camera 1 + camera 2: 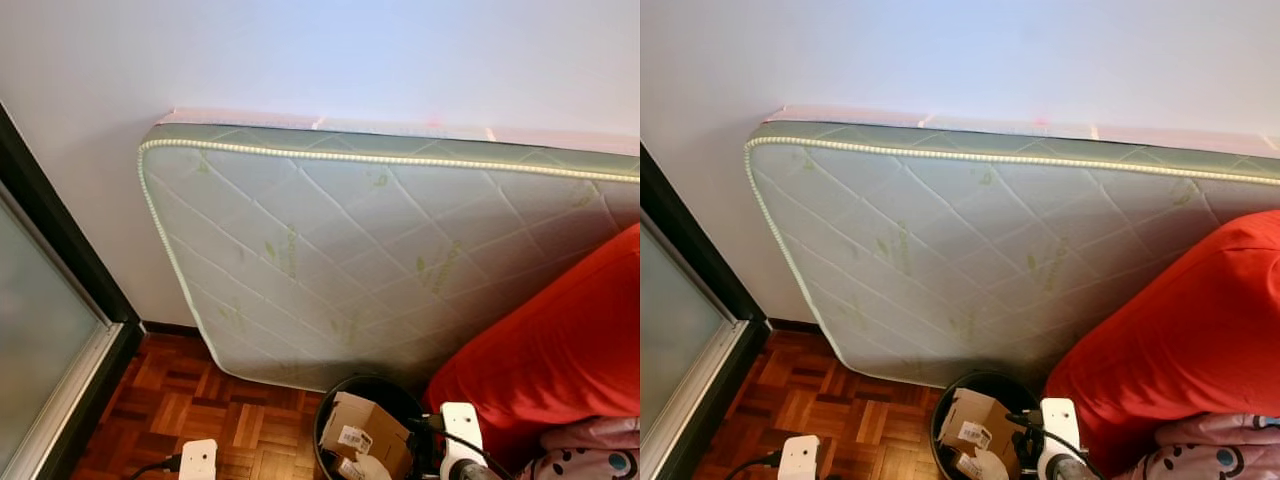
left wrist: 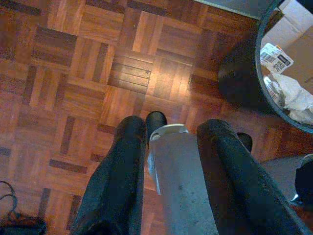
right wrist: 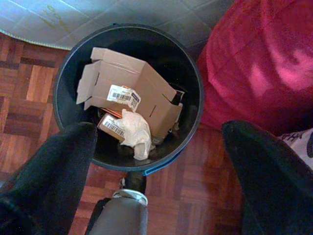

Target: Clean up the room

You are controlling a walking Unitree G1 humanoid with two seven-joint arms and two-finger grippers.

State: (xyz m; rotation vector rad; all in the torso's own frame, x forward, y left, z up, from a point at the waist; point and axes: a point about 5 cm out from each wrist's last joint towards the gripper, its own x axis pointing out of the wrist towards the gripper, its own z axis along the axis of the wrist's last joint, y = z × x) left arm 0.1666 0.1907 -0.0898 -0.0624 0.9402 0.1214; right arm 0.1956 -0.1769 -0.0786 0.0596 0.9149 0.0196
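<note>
A black round bin [image 3: 193, 98] stands on the parquet floor, holding a flattened cardboard box [image 3: 132, 83] with barcode labels and a crumpled white paper [image 3: 134, 132]. My right gripper [image 3: 161, 129] hangs above the bin's near rim, open, its two black fingers wide apart and empty. The bin [image 1: 345, 390] also sits at the bottom of the left eye view, between the mattress and a red cushion. My left gripper [image 2: 173, 125] hangs over bare parquet beside the bin [image 2: 244, 78], fingers apart with nothing held; my own silver leg shows below them.
A quilted mattress [image 1: 380, 250] leans on the white wall behind the bin. A big red cushion [image 1: 550, 350] crowds the right, with pink dotted cloth [image 1: 590, 455] below it. A dark-framed glass door [image 1: 40, 330] bounds the left. Parquet floor [image 1: 200, 390] lies between.
</note>
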